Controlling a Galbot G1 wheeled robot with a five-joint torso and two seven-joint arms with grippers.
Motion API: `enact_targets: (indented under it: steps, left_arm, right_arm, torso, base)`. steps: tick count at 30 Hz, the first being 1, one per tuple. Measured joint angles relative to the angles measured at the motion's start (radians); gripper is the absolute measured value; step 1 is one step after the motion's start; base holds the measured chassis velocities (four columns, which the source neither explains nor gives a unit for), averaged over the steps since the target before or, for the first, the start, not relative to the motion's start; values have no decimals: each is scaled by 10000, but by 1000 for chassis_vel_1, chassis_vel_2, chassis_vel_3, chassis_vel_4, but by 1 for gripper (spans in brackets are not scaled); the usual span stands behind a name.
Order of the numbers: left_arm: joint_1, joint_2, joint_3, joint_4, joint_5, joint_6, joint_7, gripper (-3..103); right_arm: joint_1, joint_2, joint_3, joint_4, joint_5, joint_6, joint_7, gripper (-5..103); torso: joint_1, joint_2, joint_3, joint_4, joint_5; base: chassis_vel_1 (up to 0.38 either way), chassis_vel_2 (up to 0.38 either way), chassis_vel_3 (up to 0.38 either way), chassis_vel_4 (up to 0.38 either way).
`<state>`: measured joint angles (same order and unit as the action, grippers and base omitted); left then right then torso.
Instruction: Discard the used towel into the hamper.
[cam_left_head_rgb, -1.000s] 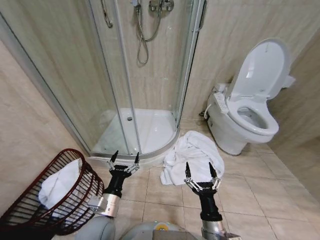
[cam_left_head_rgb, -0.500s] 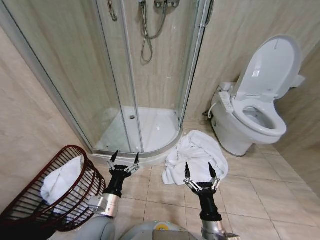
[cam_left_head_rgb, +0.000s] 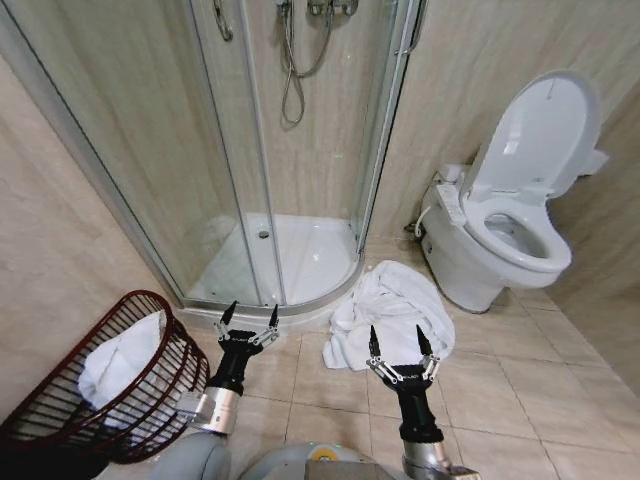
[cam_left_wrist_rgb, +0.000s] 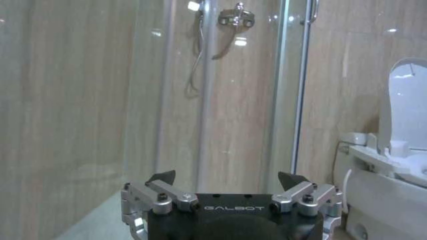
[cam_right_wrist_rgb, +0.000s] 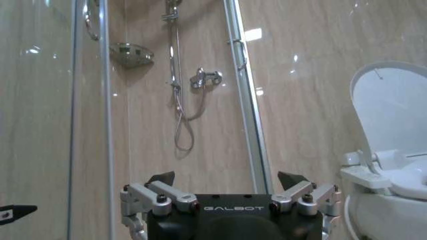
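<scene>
Bathroom, beige stone-look wall tiles; floor (cam_left_head_rgb: 520, 390) of larger beige tiles with pale grout lines, lower half of the head view.

Shower enclosure (cam_left_head_rgb: 275, 150): curved glass panels in metal frames, upper centre and upper left of the head view; white tray inside with a round drain; hose and mixer on the back wall. The hose and mixer appear again in the right wrist view, with a small corner shelf (cam_right_wrist_rgb: 131, 52) at upper left.

Toilet (cam_left_head_rgb: 510, 225): white, lid raised, seat down, right side of the head view, standing against the wall beside the shower.

Towel (cam_left_head_rgb: 392, 312): white, crumpled in a heap on the floor at lower centre, between the shower's curved edge and the base of the toilet.

Hamper (cam_left_head_rgb: 160, 395): dark reddish-brown wire basket, lower left corner of the head view, standing upright with its rim facing up; white cloth (cam_left_head_rgb: 118, 365) lies inside it. Well apart from the towel.

Left gripper (cam_left_head_rgb: 249, 318): raised above the floor just right of the hamper, fingers spread wide, holding nothing.

Right gripper (cam_left_head_rgb: 395, 341): raised at lower centre, its tips showing against the near edge of the towel, fingers spread wide, holding nothing. It does not touch the towel.
</scene>
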<state>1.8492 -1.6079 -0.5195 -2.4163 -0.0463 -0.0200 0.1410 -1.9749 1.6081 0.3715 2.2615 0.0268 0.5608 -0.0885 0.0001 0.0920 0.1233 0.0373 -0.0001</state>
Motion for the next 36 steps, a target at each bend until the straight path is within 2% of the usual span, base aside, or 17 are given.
enact_targets:
  steps: [15,20,36]
  left_arm:
    - [0,-2,3,0,0,0,0,100]
    - [0,-6,5,1,0,0,3,100]
    - [0,2,-2,0,0,0,0,100]
  right_arm:
    - [-33,0,57,127,104,40,11,100]
    - [-34,-1,65,122,345,266,-320,100]
    - [-46,1,79,125,417,260,-311,100]
  torso:
    - [-1,29,24,-1,1]
    - [-1,38,29,-1,3]
    - [-2,49,39,0,-1]
  base:
    - [-210,-216,206,218]
    - [-204,-207,196,206]
    - [9,-8,11,-20]
